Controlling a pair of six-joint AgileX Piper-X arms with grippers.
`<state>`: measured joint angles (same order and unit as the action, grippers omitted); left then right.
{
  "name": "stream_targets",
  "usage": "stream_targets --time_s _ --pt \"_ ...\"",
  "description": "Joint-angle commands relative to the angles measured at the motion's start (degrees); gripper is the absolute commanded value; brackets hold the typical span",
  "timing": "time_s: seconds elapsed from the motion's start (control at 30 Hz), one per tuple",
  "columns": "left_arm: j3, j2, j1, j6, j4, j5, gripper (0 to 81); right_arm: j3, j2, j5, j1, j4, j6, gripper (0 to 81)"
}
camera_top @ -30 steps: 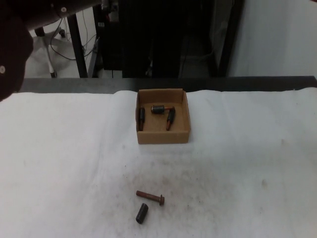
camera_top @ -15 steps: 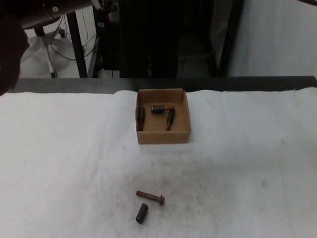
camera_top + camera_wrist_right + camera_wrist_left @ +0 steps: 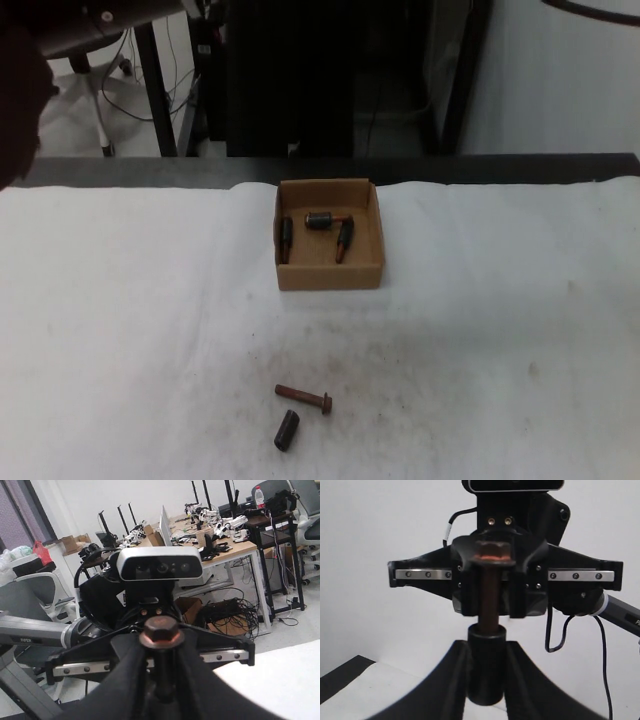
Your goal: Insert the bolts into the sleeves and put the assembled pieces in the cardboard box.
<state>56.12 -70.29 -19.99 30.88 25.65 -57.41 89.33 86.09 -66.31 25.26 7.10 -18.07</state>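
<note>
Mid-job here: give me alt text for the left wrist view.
The left gripper holds a black sleeve upright, with a rusty bolt partly pushed into its top. Facing it, the right gripper grips the bolt at its head end, against a plain pale wall.

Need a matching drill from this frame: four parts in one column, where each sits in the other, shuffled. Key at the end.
Things
1. loose bolt
2. held sleeve
3. assembled pieces
4. held bolt

Places
A. inside the cardboard box
B. in the left gripper
C. lying on the white cloth, on the near side of the box
D. in the right gripper, gripped near its head

Pairs: 1-C, 2-B, 3-A, 4-D
</note>
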Motion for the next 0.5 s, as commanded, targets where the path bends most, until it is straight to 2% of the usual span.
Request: stream_targets --time_s 0.0,0.07,0.13,0.47 --pt "0.7 0.4 0.5 0.3 0.7 1.2 0.6 0.2 -0.8 -1.3 0.1 0.2 0.2 37.9" --pt "0.7 0.4 0.5 0.3 0.7 1.2 0.6 0.2 -0.8 -0.9 0.1 0.2 0.2 45.9" --pt "0.7 0.4 0.5 0.3 0.7 1.2 0.6 0.2 -0.8 0.5 0.1 0.2 0.2 48.2" --pt "0.7 0.4 0.5 0.3 0.7 -0.3 0.6 0.2 -0.8 1.7 0.1 0.0 0.2 48.2"
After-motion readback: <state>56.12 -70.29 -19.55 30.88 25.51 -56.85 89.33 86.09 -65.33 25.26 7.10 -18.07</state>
